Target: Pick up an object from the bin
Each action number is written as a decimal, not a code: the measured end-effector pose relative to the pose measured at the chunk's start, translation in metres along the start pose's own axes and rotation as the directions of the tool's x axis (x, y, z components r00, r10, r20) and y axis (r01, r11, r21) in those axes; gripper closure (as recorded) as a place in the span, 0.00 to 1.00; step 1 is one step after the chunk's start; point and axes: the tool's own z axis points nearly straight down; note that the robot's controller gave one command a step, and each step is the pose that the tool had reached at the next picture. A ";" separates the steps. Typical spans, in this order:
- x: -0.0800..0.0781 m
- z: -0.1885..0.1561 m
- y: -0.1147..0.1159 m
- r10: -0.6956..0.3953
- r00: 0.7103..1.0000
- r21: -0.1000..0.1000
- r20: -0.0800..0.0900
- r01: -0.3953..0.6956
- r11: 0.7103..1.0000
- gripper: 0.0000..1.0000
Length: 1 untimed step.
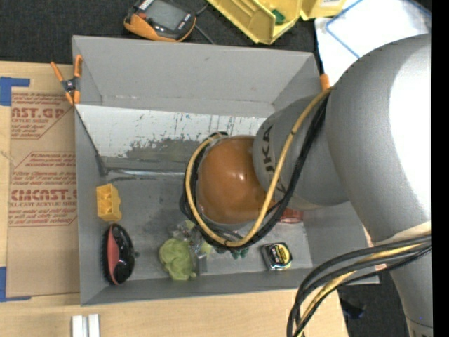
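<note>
Reaching in from the right, the arm (pixel 379 153) covers much of the bin (pixel 175 69). Its orange cover (pixel 228 177) and looped black and yellow cables (pixel 191 202) hide the middle of the floor. The hand (pixel 193 243) pokes out under the cover's lower left edge, low over the floor. It is just right of a crumpled green lump (pixel 175 260), which lies near the bin's front wall. Metal parts and cable overlap the lump's right side, so I cannot tell whether hand and lump touch or only sit very close. Whether the hand is wide or narrow I cannot tell either, because the cover and cables stand in the way.

Left of the lump, near but apart from it, a black brush (pixel 118 253) with a red middle lies along the left wall. Up and left of the lump, beyond the brush, a yellow block (pixel 109 202) sits on the floor close to the same wall. Right of the lump, past the hand, a black-and-yellow tape measure (pixel 278 256) lies near the front wall, just clear of the cables. Farther right and a little up from the lump, a red-and-white thing (pixel 291 217) shows partly under the arm; its kind is unclear.

Well beyond the back wall from the lump, yellow trays (pixel 252 5) and an orange-and-black device (pixel 160 18) lie on the dark counter (pixel 42 12).
</note>
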 end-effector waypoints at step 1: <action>0.003 -0.017 0.000 0.000 1.000 -0.001 -0.009 0.000 1.000 1.00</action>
